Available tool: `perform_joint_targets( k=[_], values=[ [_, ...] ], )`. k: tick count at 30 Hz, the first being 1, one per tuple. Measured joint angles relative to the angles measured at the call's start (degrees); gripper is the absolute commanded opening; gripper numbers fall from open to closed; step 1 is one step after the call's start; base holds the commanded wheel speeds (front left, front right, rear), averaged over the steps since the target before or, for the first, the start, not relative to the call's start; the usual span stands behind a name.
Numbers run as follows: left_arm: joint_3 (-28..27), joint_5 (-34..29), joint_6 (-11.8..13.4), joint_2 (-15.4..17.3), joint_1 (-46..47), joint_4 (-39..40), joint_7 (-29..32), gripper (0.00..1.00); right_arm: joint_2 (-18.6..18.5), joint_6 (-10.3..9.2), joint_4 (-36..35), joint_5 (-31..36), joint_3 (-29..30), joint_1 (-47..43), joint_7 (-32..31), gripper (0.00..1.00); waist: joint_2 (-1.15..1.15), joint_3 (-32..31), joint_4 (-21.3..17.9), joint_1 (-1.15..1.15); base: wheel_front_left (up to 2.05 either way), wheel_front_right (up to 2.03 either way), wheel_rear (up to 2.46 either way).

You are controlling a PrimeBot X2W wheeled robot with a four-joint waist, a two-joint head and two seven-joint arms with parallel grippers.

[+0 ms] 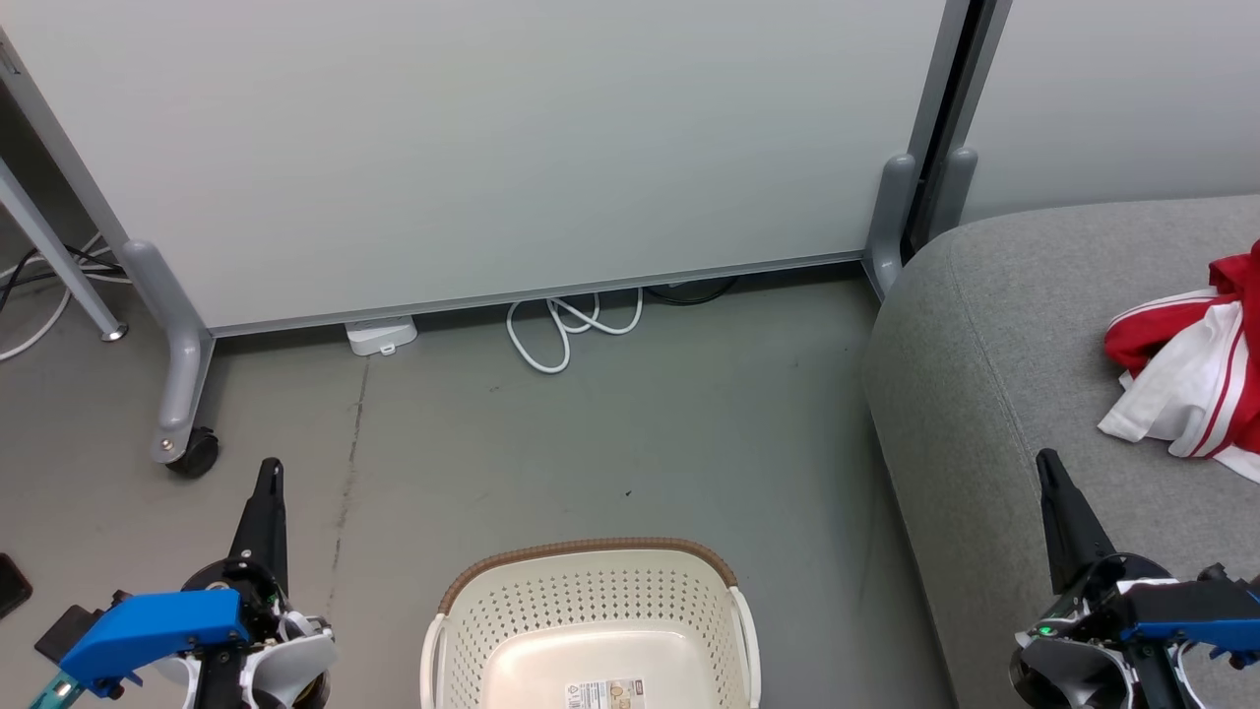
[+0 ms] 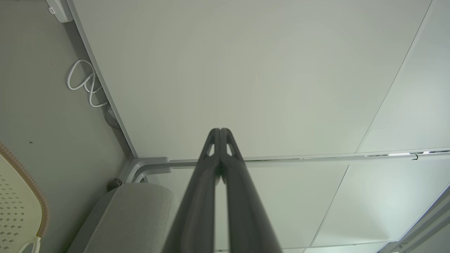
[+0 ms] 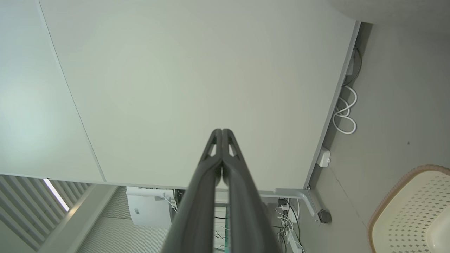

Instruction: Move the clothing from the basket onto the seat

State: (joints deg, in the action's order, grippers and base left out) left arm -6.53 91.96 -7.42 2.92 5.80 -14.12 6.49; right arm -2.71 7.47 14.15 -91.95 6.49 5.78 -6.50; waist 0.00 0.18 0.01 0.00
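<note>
The cream perforated basket [image 1: 591, 630] with a brown rim stands on the floor at the bottom centre, with just a label on its bottom inside. Red and white clothing [image 1: 1191, 364] lies crumpled on the grey seat [image 1: 984, 394] at the right edge. My left gripper [image 1: 269, 471] is shut at the lower left, left of the basket, fingers pointing up. My right gripper [image 1: 1048, 463] is shut at the lower right, over the seat's front part, below the clothing. Both wrist views show the fingers [image 2: 220, 133] [image 3: 222, 135] pressed together, holding nothing. A basket corner [image 3: 411, 211] appears in the right wrist view.
A white partition panel [image 1: 492, 148] on grey wheeled feet [image 1: 182, 394] stands behind the floor area. A coiled white cable [image 1: 571, 325] and a small white box [image 1: 381, 335] lie at its base. Dark objects [image 1: 12, 586] sit at the far left floor edge.
</note>
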Motion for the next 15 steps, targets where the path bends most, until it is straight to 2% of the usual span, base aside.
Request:
perform_joint_targets(
  k=[15],
  values=[
    [0.0, 0.3, 0.0, 0.0, 0.2, 0.0, 0.1, 0.0, 0.0, 0.0, 0.0, -0.4, 0.0, 0.1, -0.1, 0.0, 0.0, 0.0, 0.0, 0.0, 0.0, 0.0, 0.0]
  ],
)
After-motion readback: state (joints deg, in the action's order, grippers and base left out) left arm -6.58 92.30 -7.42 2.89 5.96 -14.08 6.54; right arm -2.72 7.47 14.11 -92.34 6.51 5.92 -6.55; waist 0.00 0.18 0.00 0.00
